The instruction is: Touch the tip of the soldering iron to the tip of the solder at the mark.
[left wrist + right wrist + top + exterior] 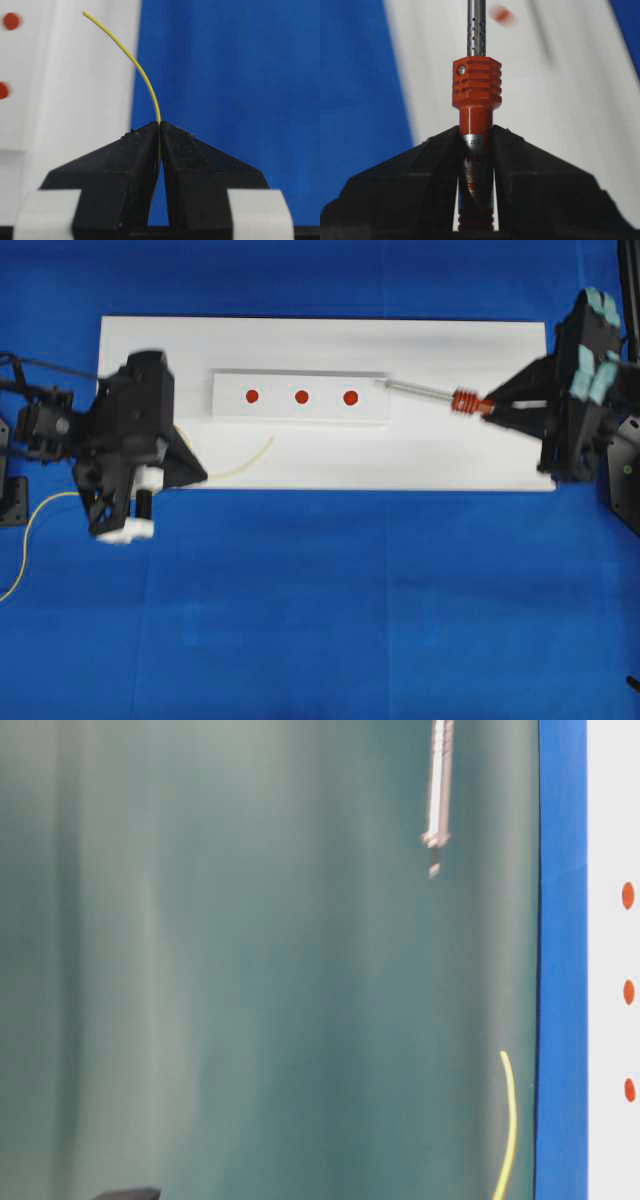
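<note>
Left gripper (160,131) at left of the overhead frame, jaws pinched tight on the solder (131,61), wire tip curving up toward the white board (450,455). Right gripper (476,145) at right, clamped on the soldering iron (476,92), shaft pointing left beside three red dots (301,397).

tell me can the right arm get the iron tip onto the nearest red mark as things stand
Probably yes. The right gripper is shut on the soldering iron, whose tip sits just right of the nearest red mark. Nothing lies between them; the solder is off to the left.
</note>
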